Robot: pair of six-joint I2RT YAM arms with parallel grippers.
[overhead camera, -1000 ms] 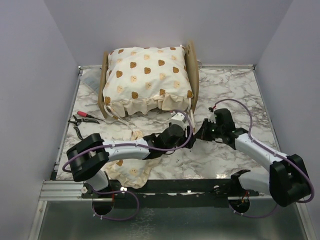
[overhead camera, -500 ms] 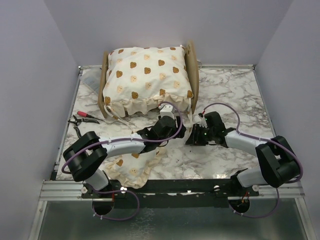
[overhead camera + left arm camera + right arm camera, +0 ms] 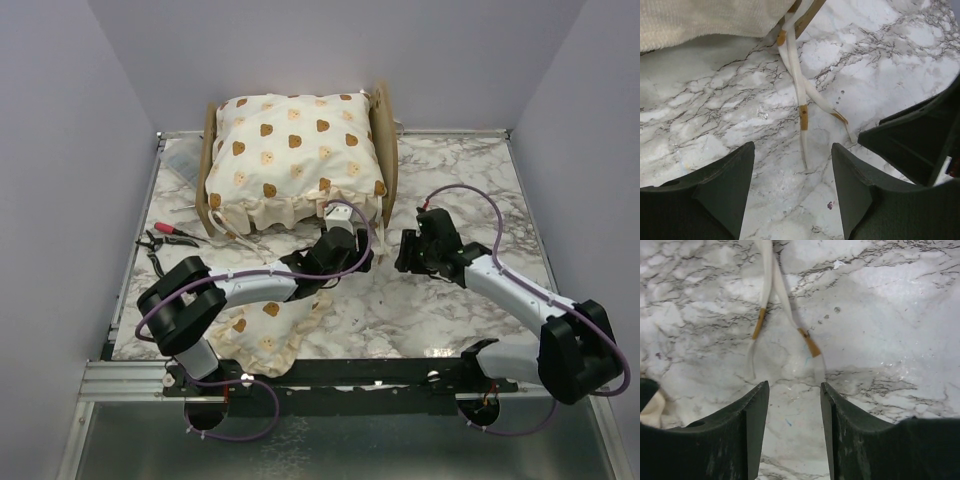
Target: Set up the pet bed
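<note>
Though flat plywood, pet bed (image 3: 385, 150) round-edged.

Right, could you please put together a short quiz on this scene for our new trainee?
1. True or false: the large cushion lies on the pet bed.
2. What lies on the table ahead of the right gripper? A) two cream ties with tan tips B) a rubber ball C) a food bowl
3. Fill in: the left gripper is ____ and holds nothing.
Key: 1 true; 2 A; 3 open.
</note>
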